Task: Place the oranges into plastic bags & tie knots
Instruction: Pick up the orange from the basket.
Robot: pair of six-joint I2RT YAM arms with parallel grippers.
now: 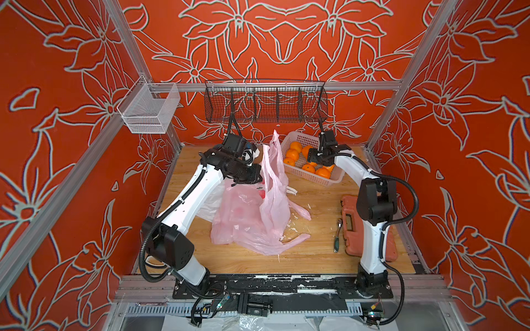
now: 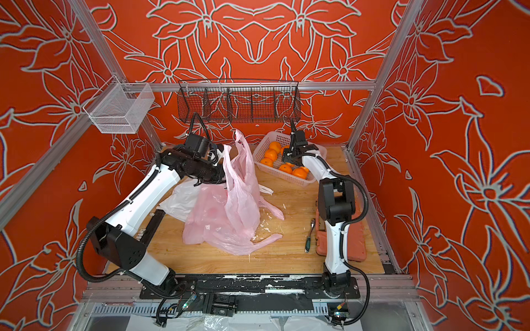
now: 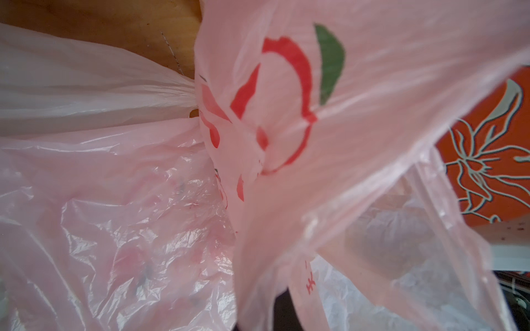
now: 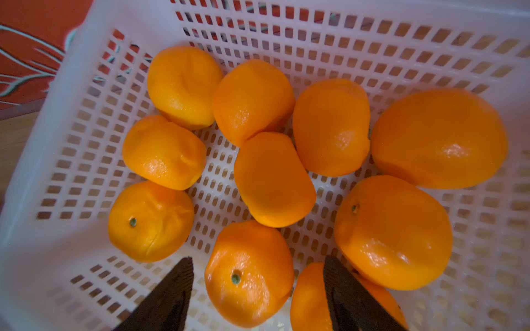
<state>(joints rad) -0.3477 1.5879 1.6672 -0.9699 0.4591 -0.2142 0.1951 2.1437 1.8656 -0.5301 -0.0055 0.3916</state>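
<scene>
Jaws, right: the right gripper [image 4: 258,259] stands apart and empty over the basket [image 4: 86,149], with one orange [image 4: 249,275] between its fingers.
Jaws, left: the left gripper [image 1: 255,174] is pinched together on the pink bag [image 1: 274,169], which hangs raised off the table [image 1: 315,252].
Oranges: all the oranges [image 4: 272,177] I can see lie in the basket, under and ahead of the right jaws; none is in a bag.
Bags: a second pink bag [image 1: 238,217] and a white bag [image 2: 177,200] lie flat below the left jaws; no knots anywhere.
Risk, pick: a neighbour [image 4: 308,298] sits right under one finger. Closing could land on it, nudge the target out sideways or trap two. The skins look dented and soft, so a hard squeeze may crush.
Risk, drop: the bag hangs from a single pinch and its mouth looks slack. I judge fruit could strike film and roll across the table.
Risk, film: thin plastic may slip from the left jaws or tear under load.
Hidden: film covers the left fingers in the wrist view, so I cannot tell which part of the bag they hold.
Hard to make out: how high the right fingers are above the fruit. The white bag is mostly under the left arm.
</scene>
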